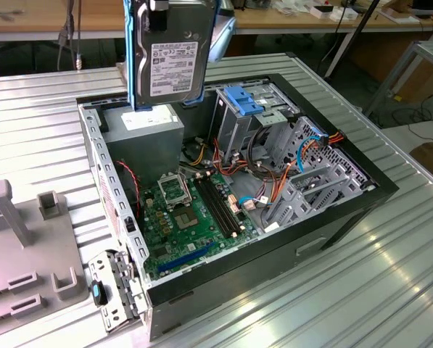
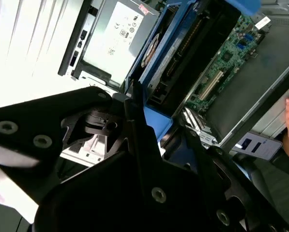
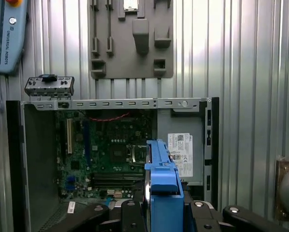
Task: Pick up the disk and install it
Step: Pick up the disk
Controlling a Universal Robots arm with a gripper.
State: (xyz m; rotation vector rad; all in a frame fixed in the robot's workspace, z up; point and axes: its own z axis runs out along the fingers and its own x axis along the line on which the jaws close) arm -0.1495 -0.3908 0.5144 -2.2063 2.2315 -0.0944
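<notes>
**Item:** the disk [image 1: 174,58], a flat dark grey metal slab with a white label, framed in bright blue plastic.
**Location:** upper centre of your exterior view, hanging upright above the open computer case [image 1: 350,170].
**Hold:** your matte black end effector [image 3: 164,209] grips the carrier in the first wrist view.
**Below:** green motherboard [image 1: 191,217]; grey sheet-metal drive cage [image 1: 234,127] capped by a blue bracket [image 1: 244,98]; ribbed metal counter [image 1: 42,123]; grey moulded fixture plate [image 1: 20,250] at lower left.
</notes>
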